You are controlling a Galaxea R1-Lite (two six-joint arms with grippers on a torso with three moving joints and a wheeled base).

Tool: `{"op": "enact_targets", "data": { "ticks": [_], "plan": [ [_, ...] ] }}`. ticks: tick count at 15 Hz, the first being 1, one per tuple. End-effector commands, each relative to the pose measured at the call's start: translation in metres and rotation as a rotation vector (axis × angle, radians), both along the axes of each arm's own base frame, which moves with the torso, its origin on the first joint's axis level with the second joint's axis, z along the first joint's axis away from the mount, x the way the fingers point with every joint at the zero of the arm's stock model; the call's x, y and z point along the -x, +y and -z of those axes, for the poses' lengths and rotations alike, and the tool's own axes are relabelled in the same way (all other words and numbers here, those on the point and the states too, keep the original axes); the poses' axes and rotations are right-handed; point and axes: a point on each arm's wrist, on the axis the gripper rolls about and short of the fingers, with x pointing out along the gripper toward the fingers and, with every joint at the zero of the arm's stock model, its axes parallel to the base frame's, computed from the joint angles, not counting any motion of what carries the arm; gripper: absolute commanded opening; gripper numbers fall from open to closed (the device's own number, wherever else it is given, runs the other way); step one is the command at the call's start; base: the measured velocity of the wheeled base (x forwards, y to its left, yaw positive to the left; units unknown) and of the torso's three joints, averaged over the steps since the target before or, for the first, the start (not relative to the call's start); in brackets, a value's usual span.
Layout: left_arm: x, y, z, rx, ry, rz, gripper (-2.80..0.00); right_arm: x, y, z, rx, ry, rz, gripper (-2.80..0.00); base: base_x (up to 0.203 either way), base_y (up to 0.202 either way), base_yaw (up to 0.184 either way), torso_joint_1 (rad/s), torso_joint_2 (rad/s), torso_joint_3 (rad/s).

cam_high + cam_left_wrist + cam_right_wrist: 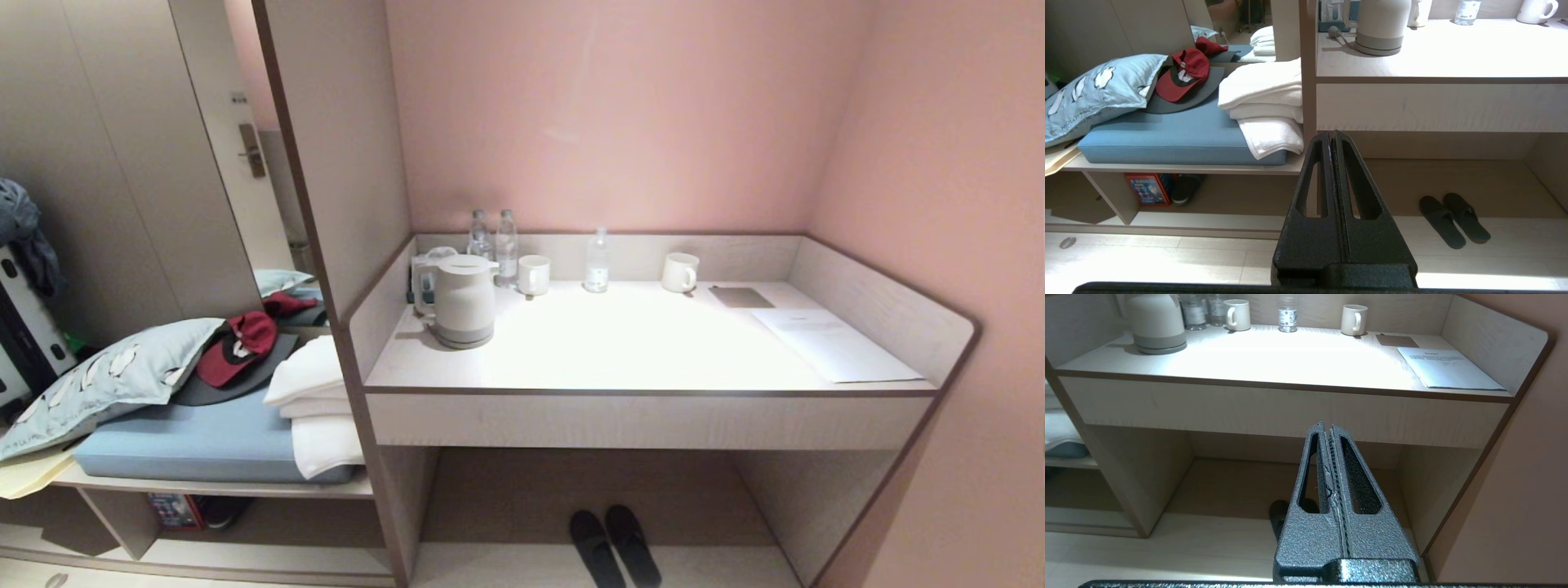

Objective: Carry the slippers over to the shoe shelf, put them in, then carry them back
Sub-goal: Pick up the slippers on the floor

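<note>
1. Pink walls close in a pale wood-laminate desk (pixel 637 359) carrying a white electric kettle (pixel 461 300), clear water bottles (pixel 506 245), two white mugs (pixel 679 272) and a white printed sheet (pixel 833 343).
2. Side by side on the pale floor in the desk's knee recess lie the dark flat fabric slippers (pixel 614 545), touching or nearly so; their long axes run front to back, slightly angled, and the wrist views suggest the toes point inward.
3. To the left, the low pale-wood shoe shelf (pixel 1180 192) sits under a blue cushion (pixel 1180 139) with folded white towels (pixel 1265 102) and a red cap (pixel 1186 73).
4. Away from the slippers, the black left gripper (pixel 1333 136) is held pointing steeply down, fingers pressed together, empty.
5. Likewise pointing steeply down and facing the desk front, the speckled grey right gripper (pixel 1327 428) is closed, empty, partly hiding the slippers.
</note>
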Motion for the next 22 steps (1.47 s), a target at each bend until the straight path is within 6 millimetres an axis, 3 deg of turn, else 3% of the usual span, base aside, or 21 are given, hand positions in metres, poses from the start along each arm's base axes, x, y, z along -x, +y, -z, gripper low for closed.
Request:
{"op": "enact_targets", "data": {
  "ticks": [1, 22],
  "plan": [
    [0.0000, 0.0000, 0.0000, 0.000, 0.000, -0.001, -2.80, -0.0001, 0.0000, 0.0005, 0.001, 0.002, 0.000, -2.80, 0.000, 0.000, 0.000, 0.000, 0.00, 0.000],
    [0.0000, 0.0000, 0.0000, 0.000, 0.000, -0.001, -2.80, -0.0003, 0.0000, 0.0004, 0.002, 0.002, 0.000, -2.80, 0.000, 0.000, 0.000, 0.000, 0.00, 0.000]
  ]
}}
